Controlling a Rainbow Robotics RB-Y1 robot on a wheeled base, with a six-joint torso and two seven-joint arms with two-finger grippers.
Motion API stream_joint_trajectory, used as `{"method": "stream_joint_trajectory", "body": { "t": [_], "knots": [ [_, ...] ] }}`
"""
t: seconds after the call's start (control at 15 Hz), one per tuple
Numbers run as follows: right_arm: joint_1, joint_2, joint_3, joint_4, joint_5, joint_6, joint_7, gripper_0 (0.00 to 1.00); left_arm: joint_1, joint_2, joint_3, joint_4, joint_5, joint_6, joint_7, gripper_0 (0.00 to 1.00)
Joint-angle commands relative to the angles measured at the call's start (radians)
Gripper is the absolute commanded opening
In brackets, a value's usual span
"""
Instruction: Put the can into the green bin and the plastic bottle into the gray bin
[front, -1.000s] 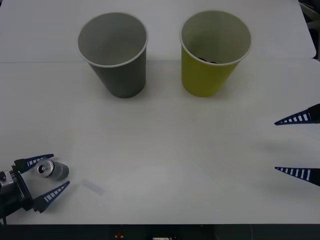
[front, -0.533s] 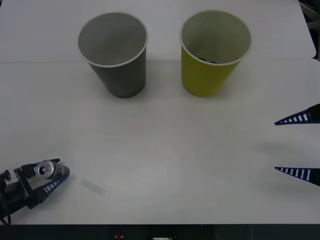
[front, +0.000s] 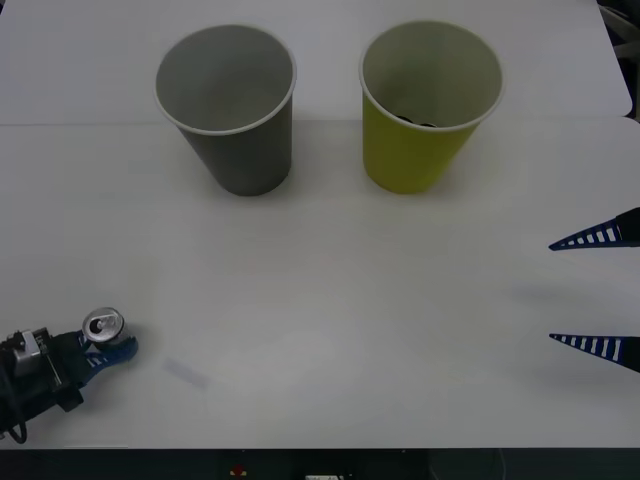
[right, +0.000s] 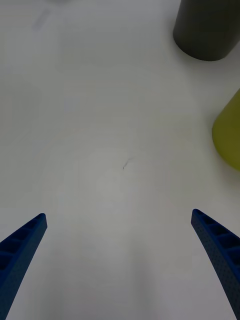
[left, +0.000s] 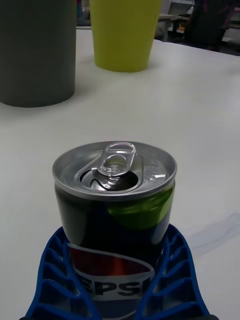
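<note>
Left gripper (front: 100, 350) clamps upright can (left: 115, 210) at near left: silver top, pull tab, dark Pepsi-logo body. Right gripper (front: 592, 292) spread wide, near right.

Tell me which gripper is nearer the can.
Left: the left gripper is shut on the can at the table's near left corner. The right gripper hangs open far across, at the right edge.

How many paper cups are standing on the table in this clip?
2. The gray cup stands at the far side of the table, to the robot's left; the yellow-green cup stands beside it on the right, apart from it. Nothing seems to hide another.
</note>
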Motion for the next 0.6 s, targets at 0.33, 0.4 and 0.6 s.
{"method": "stream_joint_trajectory", "body": {
  "t": [0.33, 0.4, 0.6],
  "knots": [
    [0.0, 0.0, 0.0, 0.0, 0.0, 0.0, 0.0, 1.0, -0.003, 0.04, 0.31, -0.08, -0.41, -0.046, 0.271, 0.0],
    [0.0, 0.0, 0.0, 0.0, 0.0, 0.0, 0.0, 1.0, -0.003, 0.042, 0.356, -0.087, -0.467, -0.057, 0.305, 0.0],
    [0.0, 0.0, 0.0, 0.0, 0.0, 0.0, 0.0, 1.0, -0.003, 0.048, 0.514, -0.144, -0.654, -0.089, 0.441, 0.0]
  ]
}}
